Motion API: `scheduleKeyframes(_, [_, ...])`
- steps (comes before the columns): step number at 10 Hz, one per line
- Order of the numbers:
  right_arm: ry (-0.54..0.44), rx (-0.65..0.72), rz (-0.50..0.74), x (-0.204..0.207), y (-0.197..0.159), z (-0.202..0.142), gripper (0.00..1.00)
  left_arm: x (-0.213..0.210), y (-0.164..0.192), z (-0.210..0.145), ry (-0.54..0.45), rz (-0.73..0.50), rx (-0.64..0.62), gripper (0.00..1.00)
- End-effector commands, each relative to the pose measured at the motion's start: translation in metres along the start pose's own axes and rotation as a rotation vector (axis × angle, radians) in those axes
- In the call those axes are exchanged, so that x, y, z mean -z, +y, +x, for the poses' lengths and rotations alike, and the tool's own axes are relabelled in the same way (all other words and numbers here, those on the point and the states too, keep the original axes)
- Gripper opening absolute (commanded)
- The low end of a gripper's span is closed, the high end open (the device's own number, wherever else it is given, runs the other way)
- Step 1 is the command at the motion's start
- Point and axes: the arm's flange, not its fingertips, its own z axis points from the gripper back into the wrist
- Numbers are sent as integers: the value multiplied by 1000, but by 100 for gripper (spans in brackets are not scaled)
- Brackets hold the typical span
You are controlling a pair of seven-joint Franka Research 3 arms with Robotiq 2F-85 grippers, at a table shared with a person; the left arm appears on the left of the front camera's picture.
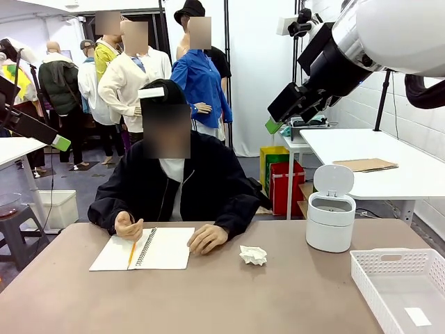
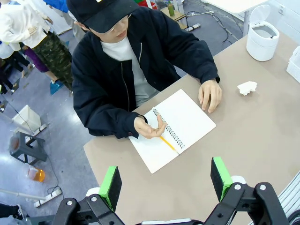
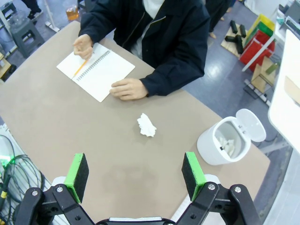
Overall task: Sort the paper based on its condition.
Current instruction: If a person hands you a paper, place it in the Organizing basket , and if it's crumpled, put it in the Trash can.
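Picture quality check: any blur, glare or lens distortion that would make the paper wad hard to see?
Front view: even light, wad sharp, faint shadow; right arm near the lens looks large and slightly soft. Left wrist view: wide-angle bend in the table edge, wad small but clear. Right wrist view: same bend, wad crisp, no glare.

Grey-blue floor (image 2: pixel 61 133) way past the left gripper (image 2: pixel 165 178)'s jaws, grey stool (image 2: pixel 26 146) off to their left. Red crate (image 3: pixel 257 49) far beyond the right gripper (image 3: pixel 135 169)'s jaws, upper right, next to a white table (image 3: pixel 287 101).
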Motion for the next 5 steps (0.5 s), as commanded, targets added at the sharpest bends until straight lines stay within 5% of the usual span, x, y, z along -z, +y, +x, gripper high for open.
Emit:
scheduleKeyframes(1, [0, 0, 0, 0, 0, 0, 100, -1, 0, -2, 6, -3, -2, 100])
scheduleKeyframes(5, [178, -5, 40, 51, -21, 20, 100, -1, 0, -2, 6, -3, -2, 100])
